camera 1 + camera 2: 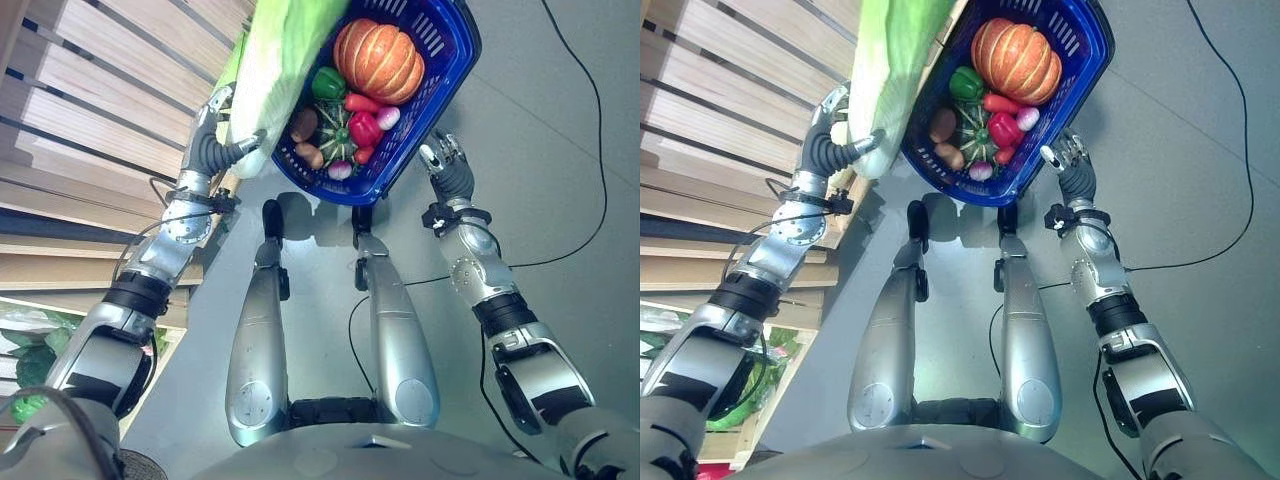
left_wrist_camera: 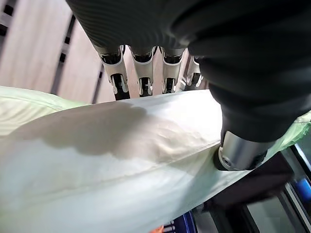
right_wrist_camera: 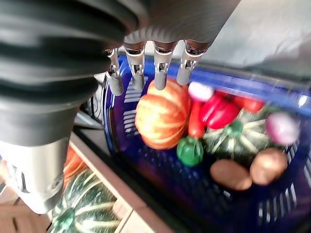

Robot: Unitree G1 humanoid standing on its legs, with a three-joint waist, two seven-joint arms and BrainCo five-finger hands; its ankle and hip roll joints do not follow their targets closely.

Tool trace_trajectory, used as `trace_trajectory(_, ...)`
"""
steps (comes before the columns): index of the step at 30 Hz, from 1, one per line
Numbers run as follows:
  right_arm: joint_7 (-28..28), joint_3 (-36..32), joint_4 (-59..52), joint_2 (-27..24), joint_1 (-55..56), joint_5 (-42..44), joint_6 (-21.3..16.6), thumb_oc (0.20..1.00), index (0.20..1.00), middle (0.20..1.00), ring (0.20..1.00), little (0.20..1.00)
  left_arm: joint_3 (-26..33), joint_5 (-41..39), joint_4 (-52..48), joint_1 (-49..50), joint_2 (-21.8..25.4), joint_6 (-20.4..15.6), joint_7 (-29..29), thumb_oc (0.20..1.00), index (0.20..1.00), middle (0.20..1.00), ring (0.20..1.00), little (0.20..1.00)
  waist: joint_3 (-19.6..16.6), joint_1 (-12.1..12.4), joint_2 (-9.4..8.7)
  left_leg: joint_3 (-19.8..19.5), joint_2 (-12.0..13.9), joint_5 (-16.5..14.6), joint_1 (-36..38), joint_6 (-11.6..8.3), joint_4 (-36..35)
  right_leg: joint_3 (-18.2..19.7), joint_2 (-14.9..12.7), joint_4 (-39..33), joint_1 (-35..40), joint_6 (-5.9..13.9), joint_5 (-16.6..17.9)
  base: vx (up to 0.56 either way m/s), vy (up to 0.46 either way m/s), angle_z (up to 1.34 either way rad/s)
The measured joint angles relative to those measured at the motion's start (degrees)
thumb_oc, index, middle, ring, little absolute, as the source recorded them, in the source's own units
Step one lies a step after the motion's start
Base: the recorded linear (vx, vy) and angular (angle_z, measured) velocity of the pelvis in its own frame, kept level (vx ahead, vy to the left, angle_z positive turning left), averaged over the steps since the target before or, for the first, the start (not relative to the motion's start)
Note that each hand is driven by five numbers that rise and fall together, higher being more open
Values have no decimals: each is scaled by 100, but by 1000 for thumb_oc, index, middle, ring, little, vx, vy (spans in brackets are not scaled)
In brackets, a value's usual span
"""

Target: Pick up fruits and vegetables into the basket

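Cabbage [image 2: 121, 160] in left hand [image 1: 222, 148], at basket rim — placing step.
Fingers and thumb curl round the pale stalk end; leafy end leans over the blue basket [image 1: 445, 60] raised above the floor. Next, as I judge: carry it over the basket and release. Basket holds pumpkin [image 1: 380, 58], striped squash [image 1: 336, 140], peppers, carrot, potatoes, radishes — crowded. Right hand [image 1: 447, 160] beside the basket, fingers straight, holding nothing.

grey floor [image 1: 560, 150], blue basket [image 1: 455, 40] raised above it
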Motion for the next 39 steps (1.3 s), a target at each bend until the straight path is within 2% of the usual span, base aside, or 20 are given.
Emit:
trace_trajectory(10, 165, 307, -668, -14, 31, 92, 74, 1000, 1000, 1000, 1000, 1000, -304, 419, -506, -60, 138, 5, -56, 200, 200, 200, 200, 200, 1, 13, 2, 6, 5, 3, 13, -1, -15, -9, 2, -25, 10, -23, 17, -1, -1, -1)
trace_trajectory(23, 299, 530, -1184, -163, 1, 220, 171, 1000, 1000, 1000, 1000, 1000, -783, 435, -780, -118, 142, 6, -704, 200, 200, 200, 200, 200, 1, -4, 2, 9, 17, 2, 17, -2, -40, -19, 8, -60, 23, 6, -2, 0, 0, 0)
trace_trajectory(29, 330, 672, -1196, -227, 5, 535, 182, 1000, 1000, 1000, 1000, 1000, -849, 339, -781, -184, 142, 6, -916, 200, 200, 200, 200, 200, 1, 7, 2, 9, 20, 4, 11, -2, -87, -27, 9, -113, 23, 5, 0, 0, 0, 0)
trace_trajectory(39, 752, 734, -1321, -300, 0, 1213, 215, 1000, 1000, 1000, 1000, 1000, -1001, 201, -786, -340, 142, 6, -1038, 200, 200, 200, 200, 200, 0, 22, 0, -3, 23, 6, 23, 0, -112, -54, 8, -141, 48, -25, 22, 0, 0, 0)
